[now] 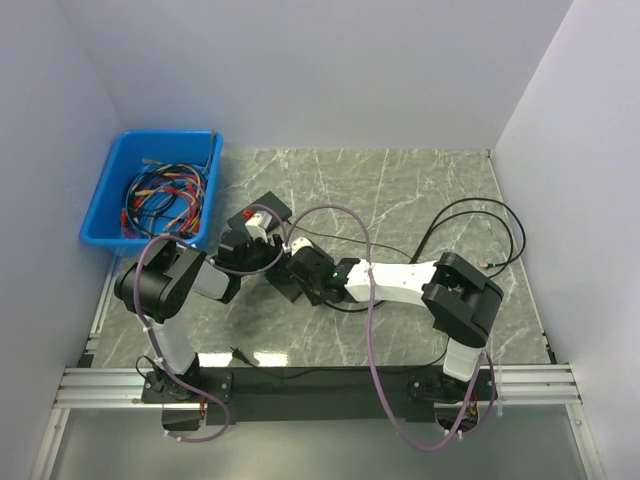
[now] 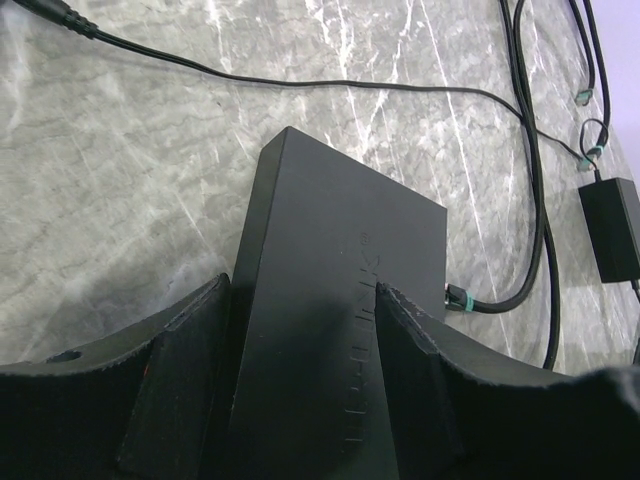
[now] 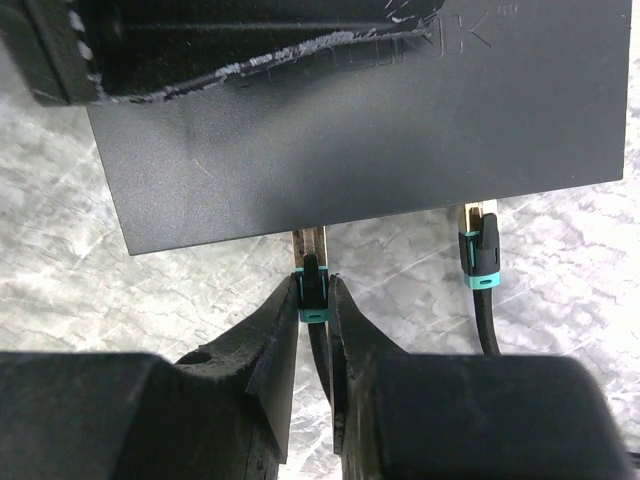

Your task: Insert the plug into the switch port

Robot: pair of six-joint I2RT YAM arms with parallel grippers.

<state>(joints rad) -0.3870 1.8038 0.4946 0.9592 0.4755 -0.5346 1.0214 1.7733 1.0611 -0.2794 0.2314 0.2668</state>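
The black switch (image 2: 340, 290) lies on the marble table; it also shows in the right wrist view (image 3: 380, 120) and the top view (image 1: 288, 287). My left gripper (image 2: 303, 290) is closing on the switch, one jaw on each side of its body. My right gripper (image 3: 314, 285) is shut on a plug (image 3: 313, 290) with a teal boot. The plug's clear tip sits at the switch's port edge, partly under it. A second teal-booted plug (image 3: 480, 255) sits in a port to the right, also seen in the left wrist view (image 2: 459, 299). In the top view the two grippers meet at the table's middle left.
A blue bin (image 1: 105, 205) of coloured cables stands at the back left. Black cables (image 1: 470, 215) loop over the right of the table. A black power adapter (image 2: 612, 228) lies beyond the switch. A pink hose (image 1: 370, 330) arcs over the right arm.
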